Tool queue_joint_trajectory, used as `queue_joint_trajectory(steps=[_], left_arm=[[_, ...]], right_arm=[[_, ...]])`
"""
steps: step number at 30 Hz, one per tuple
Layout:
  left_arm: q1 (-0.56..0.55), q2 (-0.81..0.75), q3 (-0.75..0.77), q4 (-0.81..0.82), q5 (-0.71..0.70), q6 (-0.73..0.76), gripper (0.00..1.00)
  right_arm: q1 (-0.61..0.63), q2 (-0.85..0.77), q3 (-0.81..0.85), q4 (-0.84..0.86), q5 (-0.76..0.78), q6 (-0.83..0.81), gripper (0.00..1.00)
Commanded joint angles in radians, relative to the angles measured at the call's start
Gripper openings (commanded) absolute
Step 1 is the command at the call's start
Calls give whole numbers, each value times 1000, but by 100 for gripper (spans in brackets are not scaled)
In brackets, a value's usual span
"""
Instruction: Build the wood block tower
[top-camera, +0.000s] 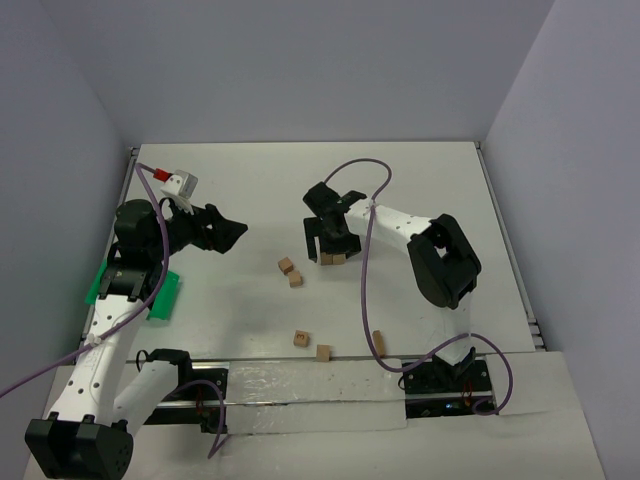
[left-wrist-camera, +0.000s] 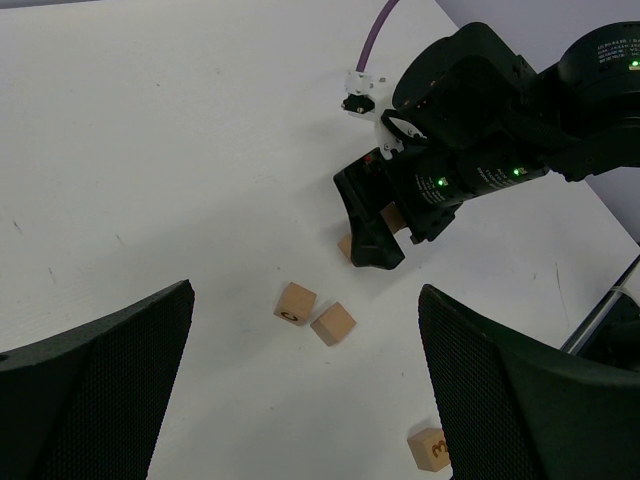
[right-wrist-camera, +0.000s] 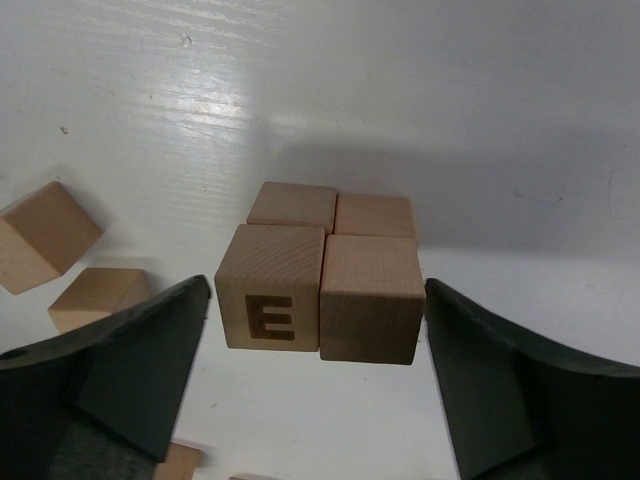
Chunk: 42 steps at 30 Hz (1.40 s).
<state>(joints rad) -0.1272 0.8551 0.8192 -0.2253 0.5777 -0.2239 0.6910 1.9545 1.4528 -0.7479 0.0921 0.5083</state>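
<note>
As the right pincer (top-camera: 330, 240) stands spread over the tower (right-wrist-camera: 370, 290), one finger on each side and neither touching the wood, the step in hand reads as a release: a cube set in place and the grip let go. The tower sits on the white bench (top-camera: 420, 180), directly beneath that pincer. The left pincer (top-camera: 225, 228) is spread wide with nothing between its fingers, and hangs well to the left of the tower.

Count:
- **Tower:** four wooden cubes are showing, packed two by two. The near-left cube (right-wrist-camera: 270, 300) is branded with an E. Whether the near pair rides on a lower layer cannot be told.
- **Loose wood blocks (top-camera: 286, 266):** four are certain. Two lie just left of the tower, and two lie further off toward the arm bases.
- **Tan piece (top-camera: 378, 342):** it lies by the purple cable (top-camera: 365, 290), on the base side of the tower. It may be a fifth block; this is not confirmed.
- **Green tray (top-camera: 165, 300):** one, far left of the tower.

Next move, in my judgement: the right pincer should lift straight up, clear of the tower without brushing it. It can then go for the pair lying nearest the tower.
</note>
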Motion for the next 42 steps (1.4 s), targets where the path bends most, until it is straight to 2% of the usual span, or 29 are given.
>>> queue_joint_trajectory(steps=[1,8,14,28,33,37,42], left_arm=[[9,-2,15,43,19,8,99],[9,1,17,38,24,8,99],[12,7,22,19,36,6,99],[17,44,61,-26,53,19,99],[9,118,77,-120,62,128,99],[-75,280,139,-309,-30,261,99],[-229,383,135,-342,-125,334,99]], right_arm=[[-1,-16,26,8,6,18,100],[1,-58,29,5,-25,0,100],[18,-168,-48,64,-70,-37,100],[61,-315,-84,45,132,-57,100],[60,-378,-84,55,173,-83,100],[14,-444,-70,80,143,-115,100],[-98,-473,-44,81,51,-131,100]])
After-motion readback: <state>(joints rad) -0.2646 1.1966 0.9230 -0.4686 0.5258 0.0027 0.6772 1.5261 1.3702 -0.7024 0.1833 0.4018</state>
